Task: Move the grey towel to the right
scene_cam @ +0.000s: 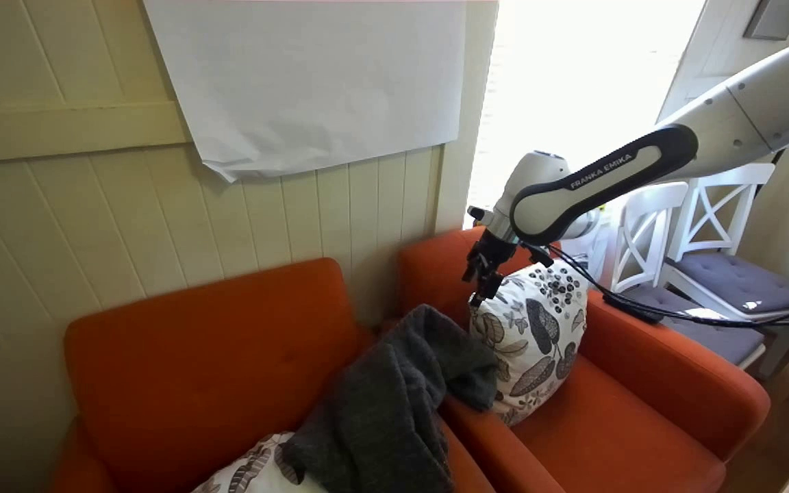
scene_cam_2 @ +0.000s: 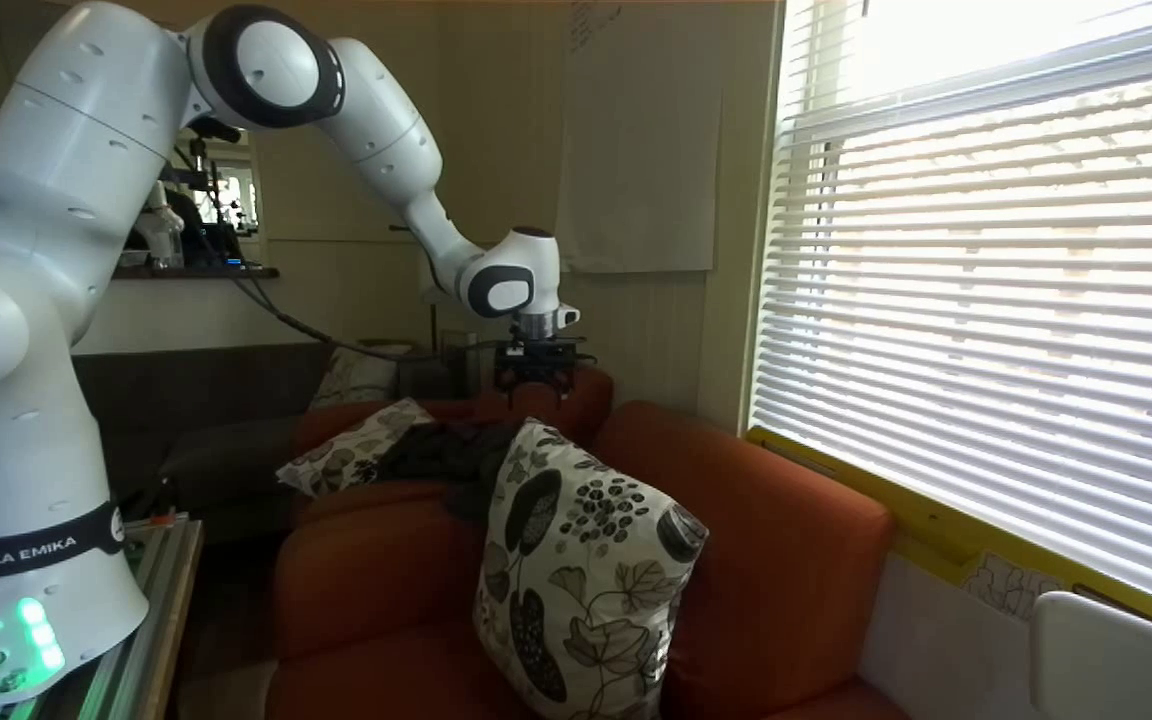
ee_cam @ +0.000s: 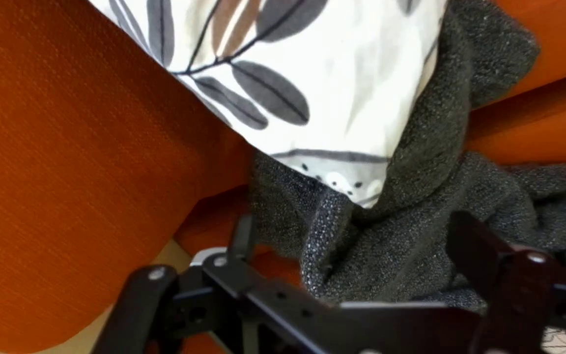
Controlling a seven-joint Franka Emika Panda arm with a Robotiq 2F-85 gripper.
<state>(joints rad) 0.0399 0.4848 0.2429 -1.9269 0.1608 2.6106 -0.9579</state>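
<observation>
Over by patterned pillow [scene_cam: 538,342], gripper [ee_cam: 354,236] hanging spread wide, nothing in it. Grey towel [scene_cam: 387,404] slumped across orange armrest [scene_cam: 504,448], end just beside pillow. Reach stage, I reckon, grab not made yet. Next probably: lower, pinch towel, haul right, mind pillow.

Two orange armchairs [scene_cam: 620,418] side by side, grey towel [scene_cam: 391,390] draped across both, patterned cushion [scene_cam: 538,335] on each
</observation>
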